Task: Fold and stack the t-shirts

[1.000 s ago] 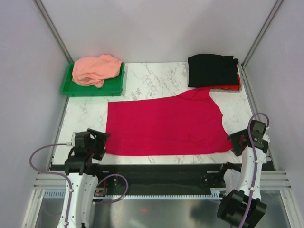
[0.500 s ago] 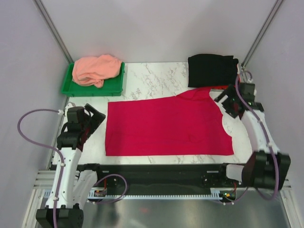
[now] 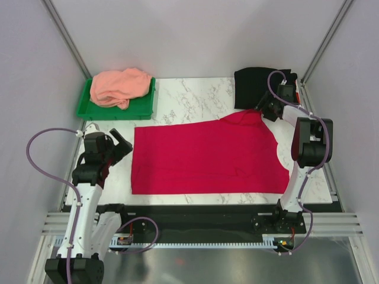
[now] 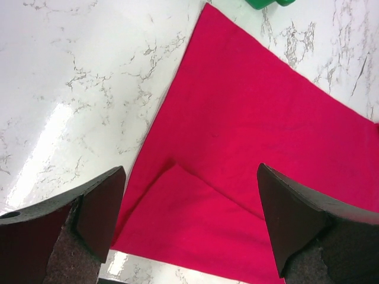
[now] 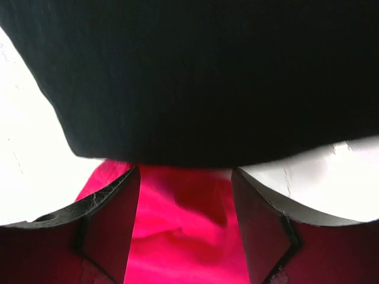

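Right wrist: tool (image 5: 184,173) nearer black t-shirt (image 5: 189,77)

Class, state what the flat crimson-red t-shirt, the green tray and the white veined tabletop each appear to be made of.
Crimson-red t-shirt: soft matte cloth; it lies limp with a folded corner. Green tray: likely moulded plastic, with a stiff rim. White veined tabletop: glossy marble-look surface, stone or laminate unclear; it reflects light.

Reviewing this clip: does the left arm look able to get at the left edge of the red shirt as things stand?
Probably yes. The left gripper hangs open at the left edge of the crimson t-shirt. Only bare table lies beside that edge, and nothing rests on it.
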